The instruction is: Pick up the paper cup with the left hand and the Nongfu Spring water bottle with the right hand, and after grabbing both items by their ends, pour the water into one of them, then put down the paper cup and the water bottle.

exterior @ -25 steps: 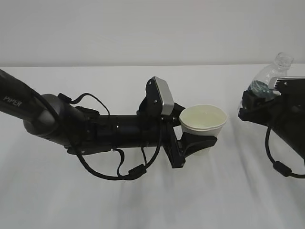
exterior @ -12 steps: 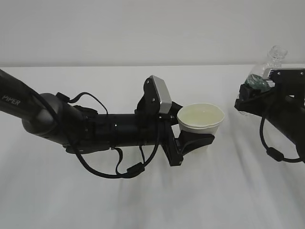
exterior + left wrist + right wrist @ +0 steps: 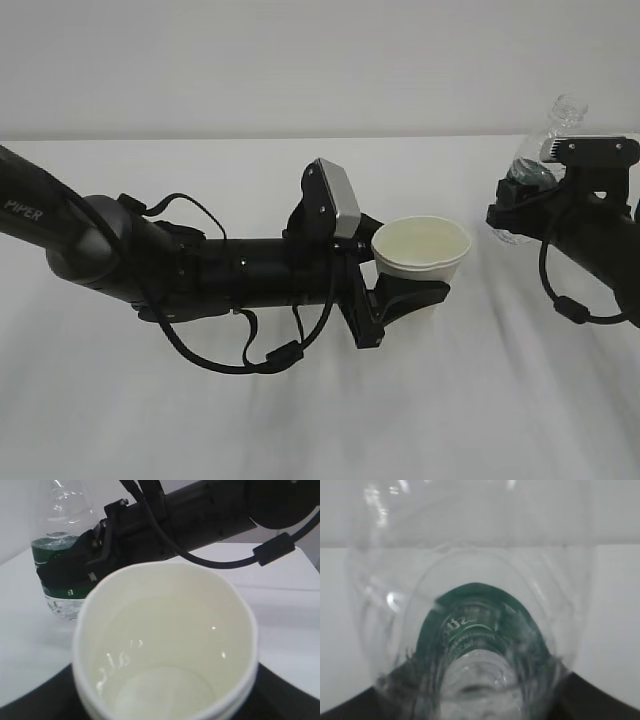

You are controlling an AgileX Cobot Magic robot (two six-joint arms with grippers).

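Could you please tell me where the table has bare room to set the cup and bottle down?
The table is bare in front of the paper cup and in the gap between it and the water bottle. The left arm crowds the left-centre.

White tabletop (image 3: 320, 420), plain pale wall (image 3: 300, 60)

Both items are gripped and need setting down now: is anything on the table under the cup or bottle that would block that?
Nothing visible does. The white table under the paper cup and around the water bottle shows only bare cloth, though the arms hide some of it.
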